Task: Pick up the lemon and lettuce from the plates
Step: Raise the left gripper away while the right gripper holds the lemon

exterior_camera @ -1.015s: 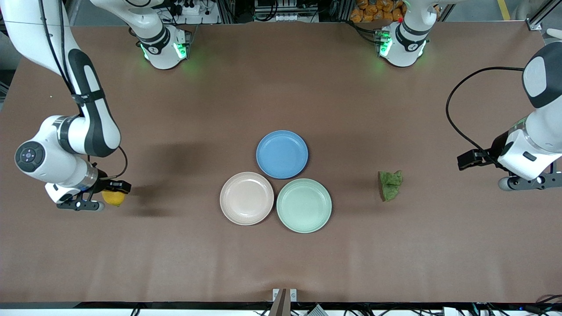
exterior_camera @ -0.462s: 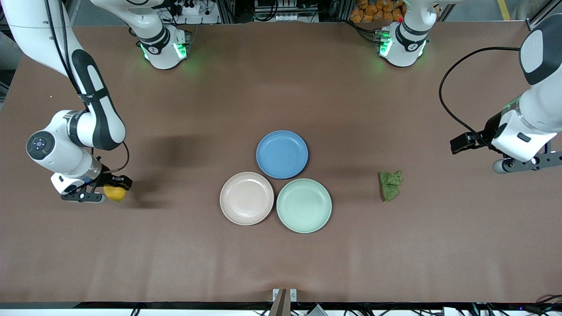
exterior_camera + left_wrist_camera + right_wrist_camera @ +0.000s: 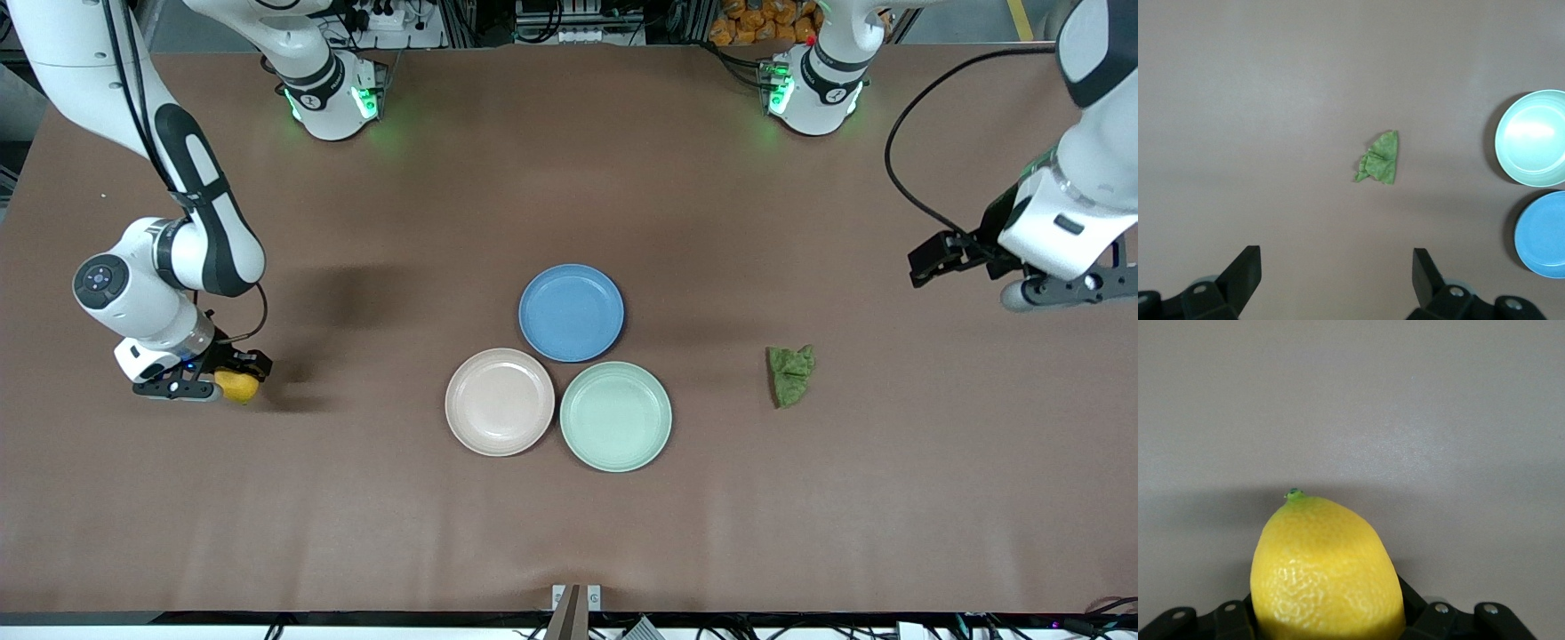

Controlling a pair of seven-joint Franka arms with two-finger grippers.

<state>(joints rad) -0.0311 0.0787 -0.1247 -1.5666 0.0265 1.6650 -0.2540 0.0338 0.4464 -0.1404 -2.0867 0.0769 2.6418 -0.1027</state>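
My right gripper (image 3: pixel 233 384) is shut on the lemon (image 3: pixel 236 387), bright yellow with a green nub, low over the bare table at the right arm's end. The lemon fills the right wrist view (image 3: pixel 1328 570), and I cannot tell whether it touches the table. The lettuce (image 3: pixel 790 375), a wrinkly green leaf, lies on the table between the mint green plate (image 3: pixel 615 416) and the left arm's end. It also shows in the left wrist view (image 3: pixel 1379 159). My left gripper (image 3: pixel 1053 289) is open and empty (image 3: pixel 1335 259), high over the table's left-arm end. The beige-pink plate (image 3: pixel 500 402) is bare.
A blue plate (image 3: pixel 571 312) touches both task plates, farther from the front camera than they are. It also shows in the left wrist view (image 3: pixel 1543 233), beside the mint green plate (image 3: pixel 1533 137). All three plates hold nothing.
My left gripper has risen and drawn away from the lettuce, still open. My right gripper has shifted slightly with the lemon and sunk closer to the table.
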